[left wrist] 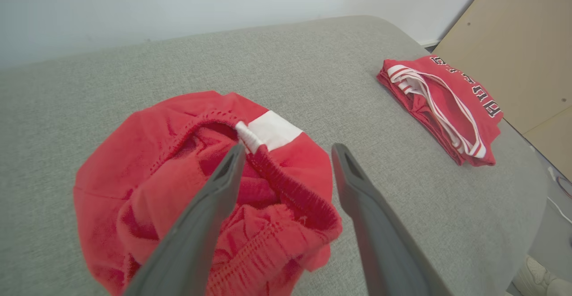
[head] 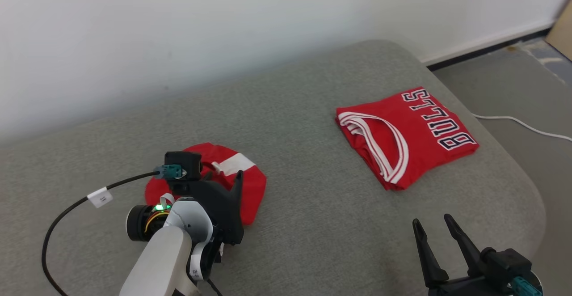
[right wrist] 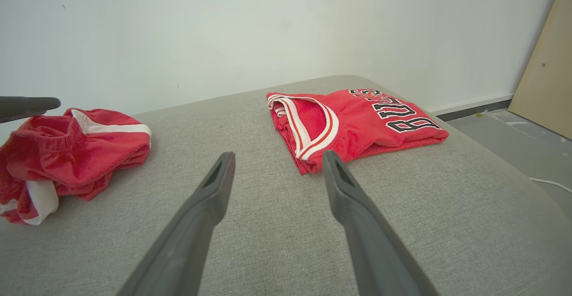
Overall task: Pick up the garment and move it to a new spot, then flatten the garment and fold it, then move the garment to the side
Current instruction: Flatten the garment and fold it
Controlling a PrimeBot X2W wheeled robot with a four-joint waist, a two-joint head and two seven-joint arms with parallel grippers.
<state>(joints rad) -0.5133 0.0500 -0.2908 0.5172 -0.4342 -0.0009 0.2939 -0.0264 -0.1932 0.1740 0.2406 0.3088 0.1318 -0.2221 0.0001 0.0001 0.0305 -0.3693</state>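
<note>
While on the cushion (head: 313, 206), a "BULLS" jersey (head: 420, 130)

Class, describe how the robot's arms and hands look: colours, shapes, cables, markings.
The left hand and right hand each have two long, dark, tapering fingers. The left forearm is pale, with a green light; a black cable with a white tag ends in a teal plug.

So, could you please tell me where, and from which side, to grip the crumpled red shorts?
Probably the ribbed waistband: it stands up as a thick ridge atop the crumpled red shorts. Come down from above with the open left gripper, jaws straddling that ridge, near the white stripe.
</note>
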